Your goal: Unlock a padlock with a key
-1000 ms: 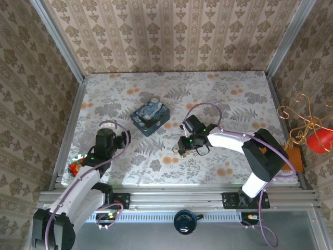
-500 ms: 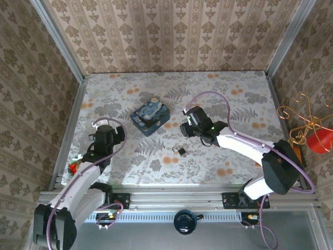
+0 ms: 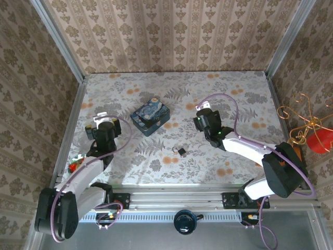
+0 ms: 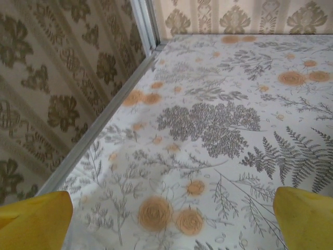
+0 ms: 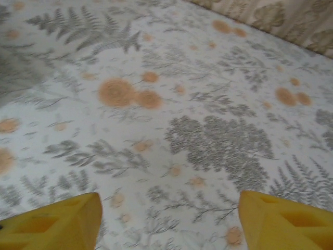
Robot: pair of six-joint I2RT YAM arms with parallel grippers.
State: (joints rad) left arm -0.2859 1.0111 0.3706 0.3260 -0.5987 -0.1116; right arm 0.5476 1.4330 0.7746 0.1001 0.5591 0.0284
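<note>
Top external: padlock [image 3: 182,151] on table [image 3: 244,104] (untouched); L hand [image 3: 102,120], R hand [image 3: 204,110] both released.

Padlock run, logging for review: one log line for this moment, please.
padlock: on table, unheld | left gripper: open, empty | right gripper: open, empty, apart from padlock

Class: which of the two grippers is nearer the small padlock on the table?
The right gripper: the padlock lies a short way from it, while the left gripper is much farther off.
</note>
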